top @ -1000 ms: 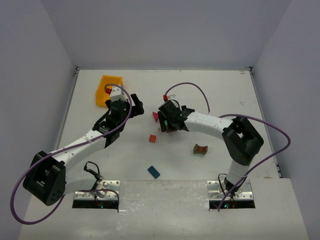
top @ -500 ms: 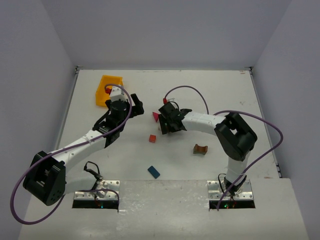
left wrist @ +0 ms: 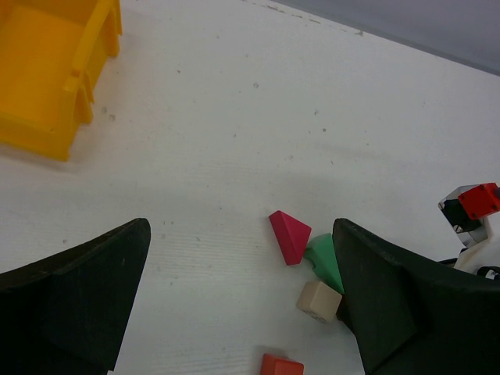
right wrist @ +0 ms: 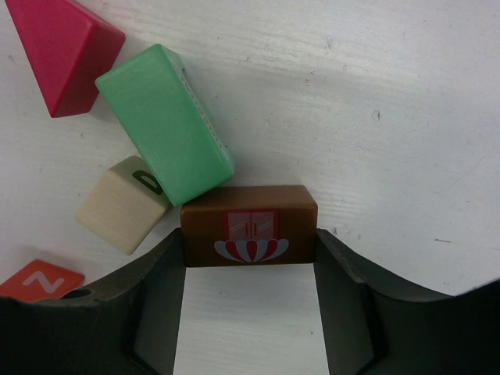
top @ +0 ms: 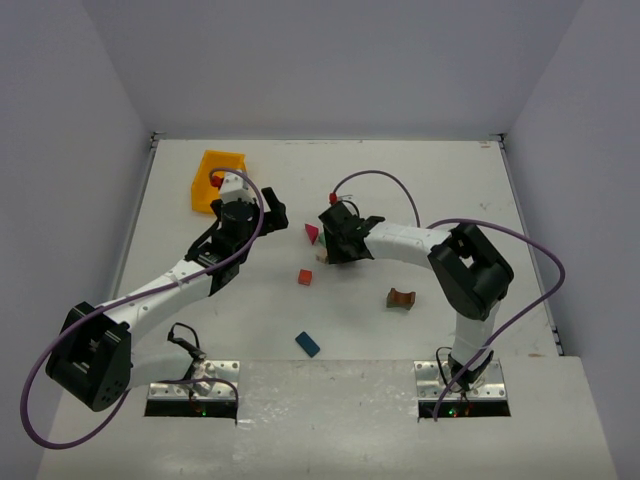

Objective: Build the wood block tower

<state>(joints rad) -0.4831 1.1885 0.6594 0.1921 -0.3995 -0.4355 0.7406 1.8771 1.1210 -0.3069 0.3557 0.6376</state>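
The right gripper is clamped on both ends of a brown block that lies flat on the worktop. A green block touches its corner. A cream cube sits just beside the green block, with a magenta prism and a red block near. The left gripper hangs wide open over the worktop, holding nothing.
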